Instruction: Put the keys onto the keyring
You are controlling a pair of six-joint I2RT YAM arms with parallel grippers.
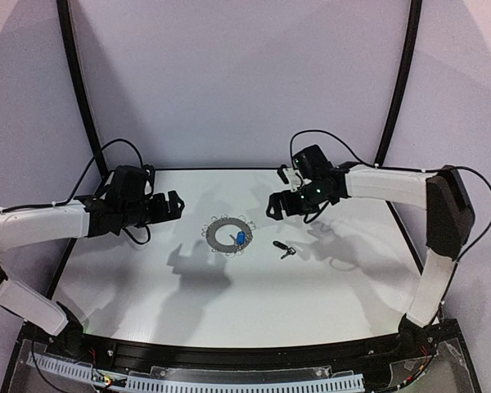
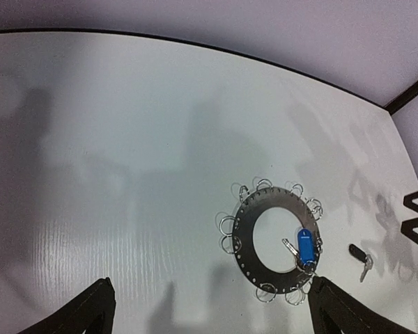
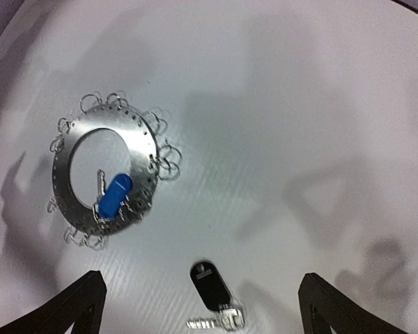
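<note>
The grey keyring (image 1: 221, 235) lies flat in the middle of the white table, wire loops around its rim. The blue-headed key (image 1: 240, 238) rests on its right side, its head by a rim loop; it also shows in the left wrist view (image 2: 305, 245) and the right wrist view (image 3: 113, 195). The black-headed key (image 1: 284, 248) lies loose on the table to the right of the ring (image 3: 211, 286). My left gripper (image 1: 177, 205) hangs open and empty left of the ring. My right gripper (image 1: 275, 205) hangs open and empty above the black key.
The white table (image 1: 229, 286) has a black rim; curved black posts (image 1: 75, 82) rise behind it at both sides. A black rail (image 1: 229, 360) with cables runs along the near edge by the arm bases.
</note>
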